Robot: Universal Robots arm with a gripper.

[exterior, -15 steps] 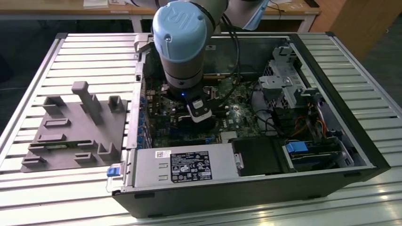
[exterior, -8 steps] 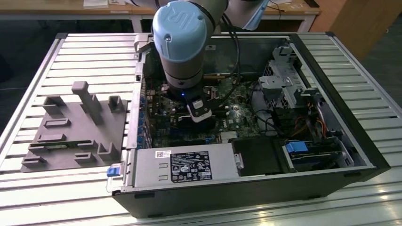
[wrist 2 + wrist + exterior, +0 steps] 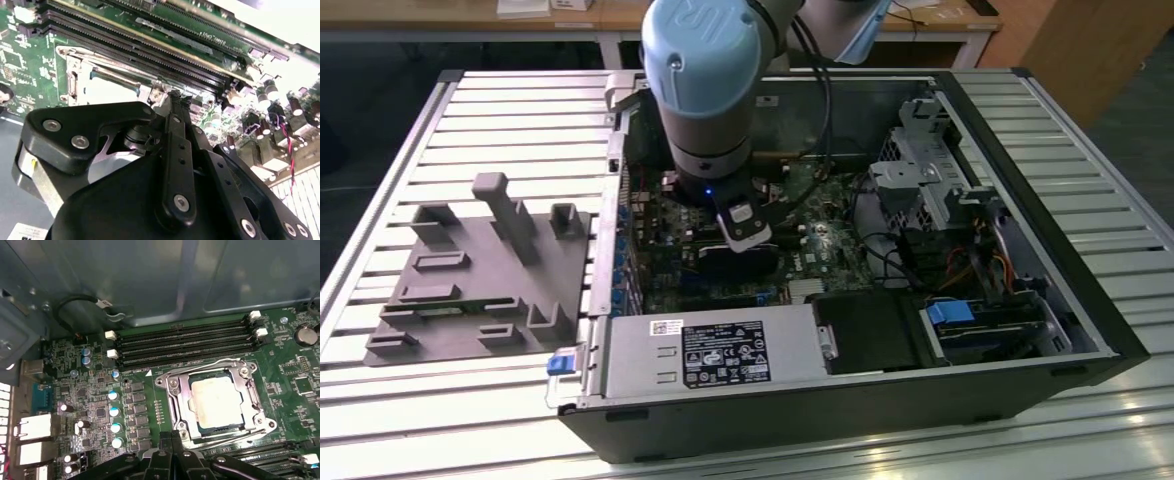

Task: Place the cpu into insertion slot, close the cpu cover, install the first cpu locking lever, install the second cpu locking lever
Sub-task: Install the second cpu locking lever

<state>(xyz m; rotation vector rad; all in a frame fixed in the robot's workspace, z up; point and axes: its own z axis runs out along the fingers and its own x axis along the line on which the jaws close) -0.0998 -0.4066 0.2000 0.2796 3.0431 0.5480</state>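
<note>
Inside the open computer case (image 3: 1067,300), the cpu (image 3: 216,401) already lies in the insertion slot (image 3: 176,399) with the cpu cover (image 3: 246,390) closed over it, and the claw (image 3: 172,440), clenched and empty, hangs at the socket's edge, probably to press a locking lever.

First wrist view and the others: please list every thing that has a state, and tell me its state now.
cpu: seated in the insertion slot, top facing up.
insertion slot: filled by the cpu.
cpu cover: down, framing the cpu.
gripper: fingers together, holding nothing, hovering beside the slot.
computer case: side open, lying on the table.
</note>
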